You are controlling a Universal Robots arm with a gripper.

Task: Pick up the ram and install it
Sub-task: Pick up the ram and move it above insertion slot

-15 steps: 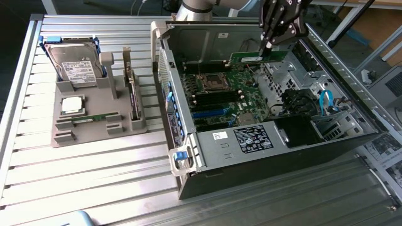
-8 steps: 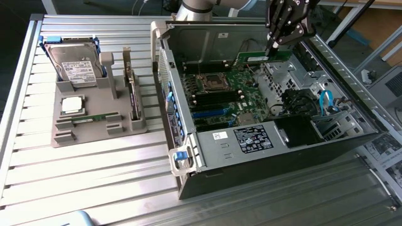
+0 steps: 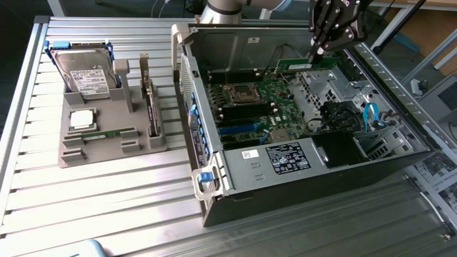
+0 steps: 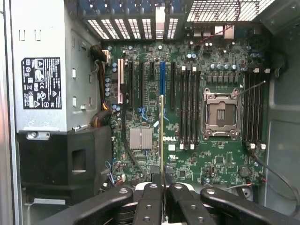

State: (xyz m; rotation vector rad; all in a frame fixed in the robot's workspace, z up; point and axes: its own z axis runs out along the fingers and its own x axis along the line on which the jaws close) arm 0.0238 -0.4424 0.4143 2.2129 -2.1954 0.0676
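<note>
Between the closed fingers of the black metal gripper, a long thin green ram stick hangs clamped above the green motherboard.

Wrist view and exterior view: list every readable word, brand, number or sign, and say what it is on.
"DELL": white print on the motherboard.
Too small to read: the warning label on the power supply.
Too blurred to read: the white label on the hard drive.
Too small to read: the small white sticker on the computer case.
</note>
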